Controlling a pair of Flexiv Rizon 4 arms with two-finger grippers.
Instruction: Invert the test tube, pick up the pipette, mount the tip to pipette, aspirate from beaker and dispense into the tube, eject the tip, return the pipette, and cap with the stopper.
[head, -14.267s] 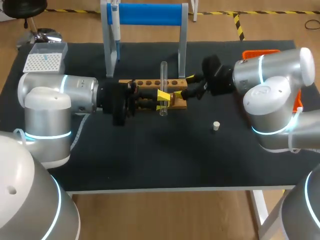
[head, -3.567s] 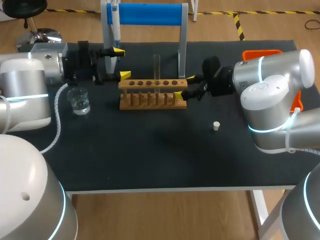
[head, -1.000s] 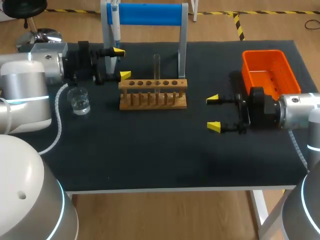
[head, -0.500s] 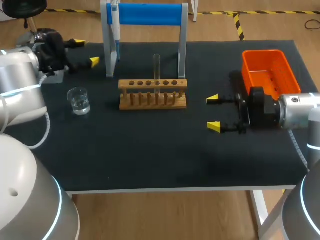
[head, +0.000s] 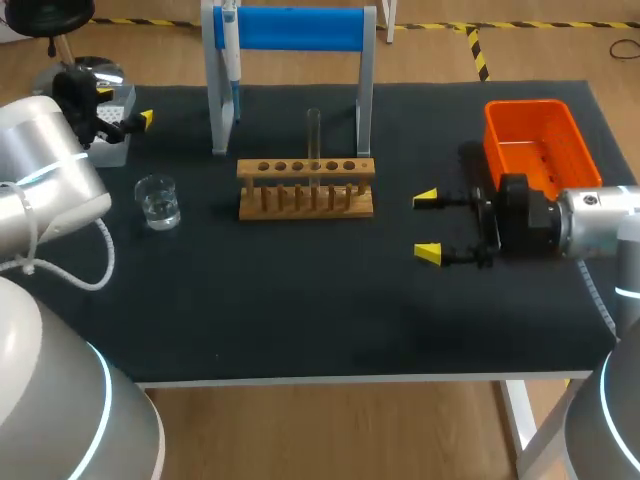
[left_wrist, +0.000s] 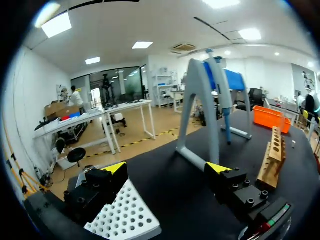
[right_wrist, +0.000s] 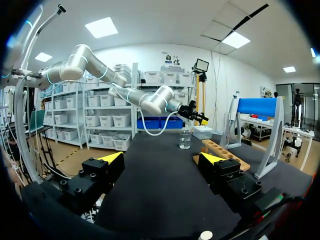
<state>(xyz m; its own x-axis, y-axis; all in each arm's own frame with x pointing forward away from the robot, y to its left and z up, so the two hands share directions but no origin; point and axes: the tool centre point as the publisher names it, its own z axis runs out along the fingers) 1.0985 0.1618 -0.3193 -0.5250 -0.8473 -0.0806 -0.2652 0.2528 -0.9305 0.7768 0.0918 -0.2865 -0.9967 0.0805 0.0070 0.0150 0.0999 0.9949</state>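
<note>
Black matting covers the worktop (head: 300, 300). Over it, the left fingers (left_wrist: 115, 169) stand wide apart and hold nothing, poised over the white tip box (left_wrist: 125, 216) with its grid of round holes. The right fingers (head: 425, 198) are likewise spread wide and empty, and the small pale stopper (right_wrist: 205, 235) lies just under them. Farther out, the clear glass tube (head: 313, 138) stands upright in the wooden rack (head: 305, 190), so the inverting looks done. The pipette (head: 230, 55) hangs on the blue-barred stand (head: 290, 28), not yet picked up. Mounting a tip, drawing from the clear beaker (head: 158, 200), dispensing, ejecting, returning and capping all remain. An orange plastic bin (head: 535, 135) sits beside the right arm.
</note>
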